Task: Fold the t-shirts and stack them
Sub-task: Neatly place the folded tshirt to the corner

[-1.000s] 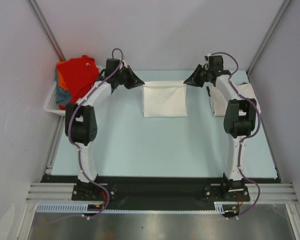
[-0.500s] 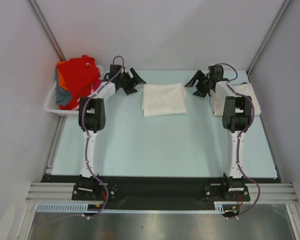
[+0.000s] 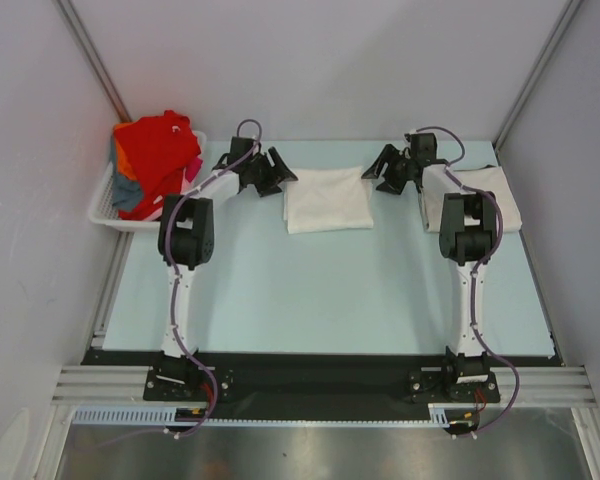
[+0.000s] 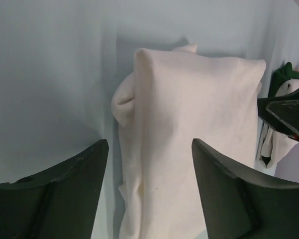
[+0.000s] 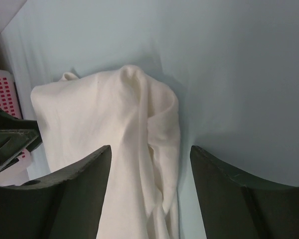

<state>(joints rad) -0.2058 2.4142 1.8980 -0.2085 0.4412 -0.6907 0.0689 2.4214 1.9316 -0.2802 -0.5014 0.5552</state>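
Released a second ago, the folded off-white shirt point(image 3: 327, 198) lies right of the basket point(image 3: 105, 205); my left gripper point(image 3: 280, 172) and right gripper point(image 3: 377, 168) flank it, jaws apart (coloured shirts point(image 3: 155, 155) in the basket await folding).

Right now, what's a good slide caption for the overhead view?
Left gripper and right gripper, both open, flank a folded off-white t-shirt; colourful shirts fill the basket.

White slatted basket point(image 3: 108, 218), far-left edge of pale blue table point(image 3: 320, 290); grey walls point(image 3: 330, 70) around; black strip point(image 3: 320, 375) along near edge.
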